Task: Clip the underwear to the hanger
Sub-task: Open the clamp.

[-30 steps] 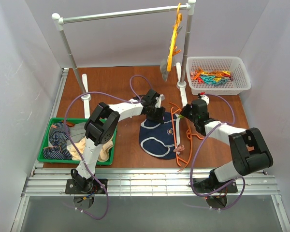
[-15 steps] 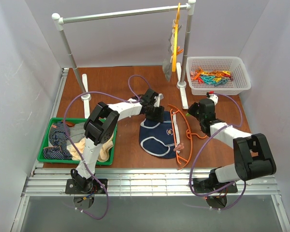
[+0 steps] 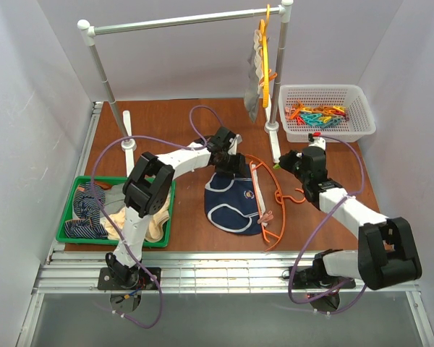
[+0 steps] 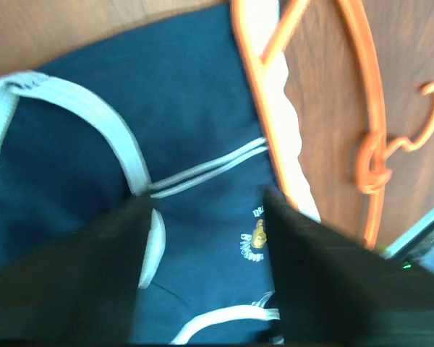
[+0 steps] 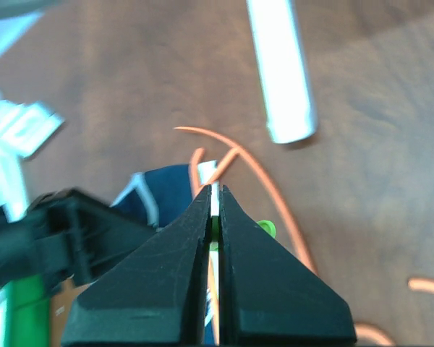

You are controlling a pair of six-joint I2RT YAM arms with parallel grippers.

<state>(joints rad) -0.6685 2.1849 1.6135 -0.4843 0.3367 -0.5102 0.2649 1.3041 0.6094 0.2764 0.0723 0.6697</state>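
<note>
The navy underwear lies flat on the brown table, its white waistband along the bar of the red-orange hanger. The hanger rests on the table with its hook pointing right. My left gripper hangs open just over the underwear's far edge. In the left wrist view the left gripper has navy cloth showing between its fingers, and the hanger lies to the right. My right gripper sits to the right of the hanger's far end. It is shut, with the hanger below.
A yellow-orange hanger with grey underwear hangs on the white rack. A white basket of coloured pegs stands at back right. A green tray of clothes is at left. A rack foot is near my right gripper. A pink peg sits at the hanger's near end.
My left gripper has opened and let go of the underwear, which shifted slightly away. The right arm has swung right, its elbow toward the front. The hanging grey underwear has swayed.
</note>
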